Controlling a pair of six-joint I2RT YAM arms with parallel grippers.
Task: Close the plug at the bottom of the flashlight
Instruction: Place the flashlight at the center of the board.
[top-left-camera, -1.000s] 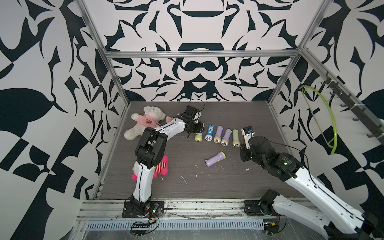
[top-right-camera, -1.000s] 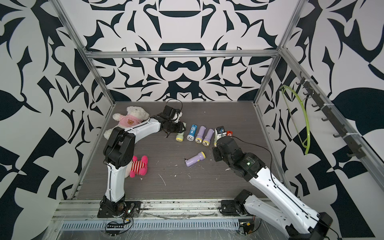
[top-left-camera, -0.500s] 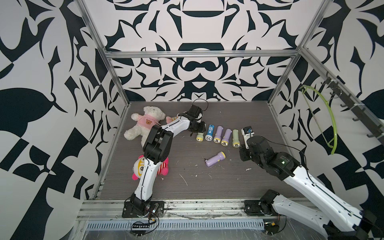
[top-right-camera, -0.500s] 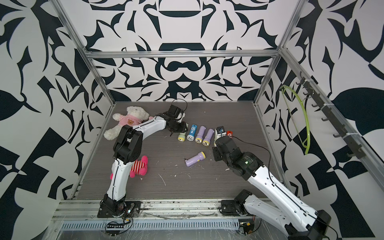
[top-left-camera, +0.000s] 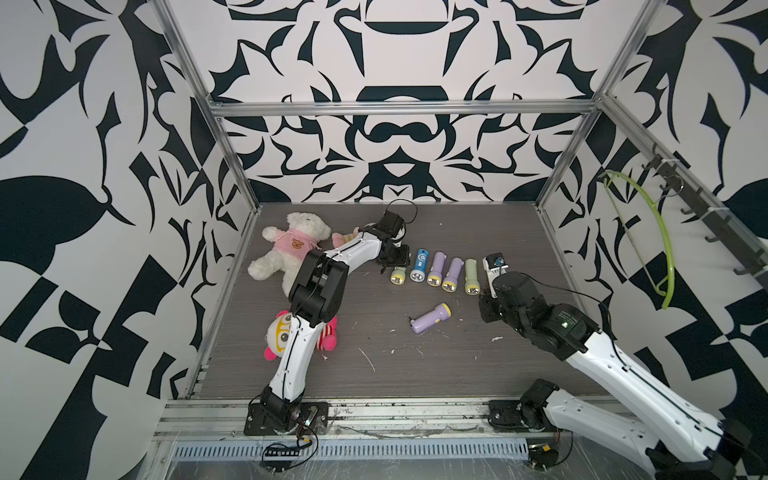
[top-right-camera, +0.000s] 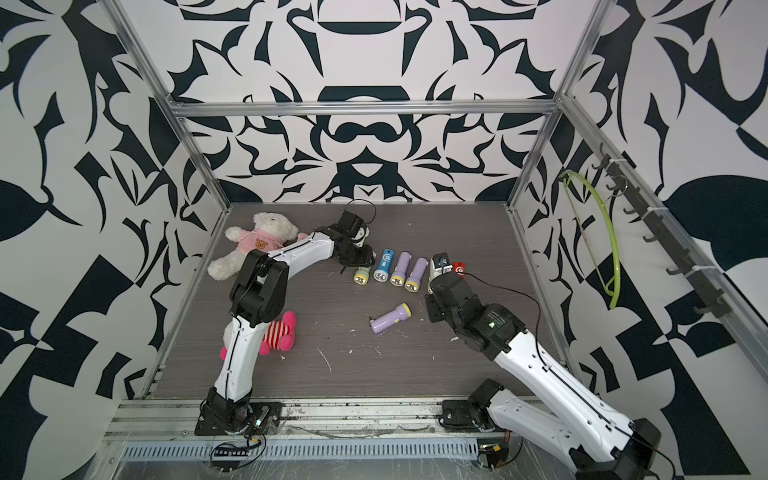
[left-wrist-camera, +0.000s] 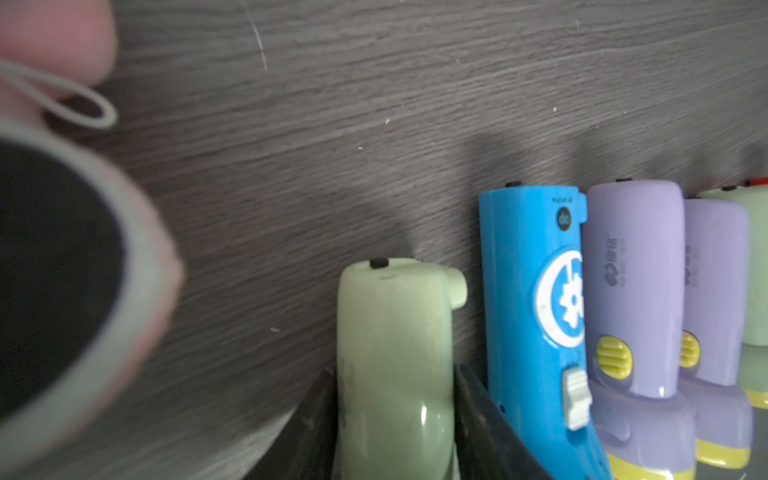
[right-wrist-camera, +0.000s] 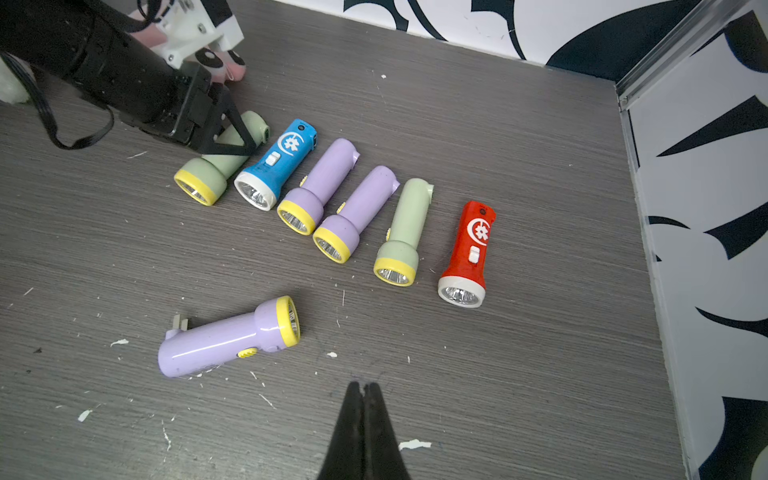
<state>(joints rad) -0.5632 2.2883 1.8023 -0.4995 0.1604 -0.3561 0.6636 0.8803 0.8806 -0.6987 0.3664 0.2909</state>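
The left claw (left-wrist-camera: 395, 372) straddles the body of a green flashlight (right-wrist-camera: 201, 180) that lies on the dark wood-grain worktop (top-left-camera: 415, 374). Its jaws stand close against both sides of the body, but I cannot tell whether they press it or have let go. This green flashlight is the left end of a row in the far middle of the worktop. To its right lie a blue flashlight (right-wrist-camera: 276, 164), two purple flashlights (right-wrist-camera: 320, 187), a second green flashlight (right-wrist-camera: 403, 232) and a red flashlight (right-wrist-camera: 467, 253), all with lenses toward the near side.

A lone purple flashlight (right-wrist-camera: 226, 336) lies apart, nearer than the row, with its yellow-rimmed lens toward the right. Its plug (right-wrist-camera: 179, 322) sticks out from the rear end, not folded in.

The right claw (right-wrist-camera: 365, 399) is clenched with its fingers pressed together and grasps nothing. It hangs over the worktop to the right of the lone purple flashlight, not touching it.

A white teddy bear (top-left-camera: 291, 249) in a pink shirt lies at the far left, and a pink striped plush toy (top-left-camera: 326, 338) lies at the left, partly under the left arm. Small white scraps dot the worktop.
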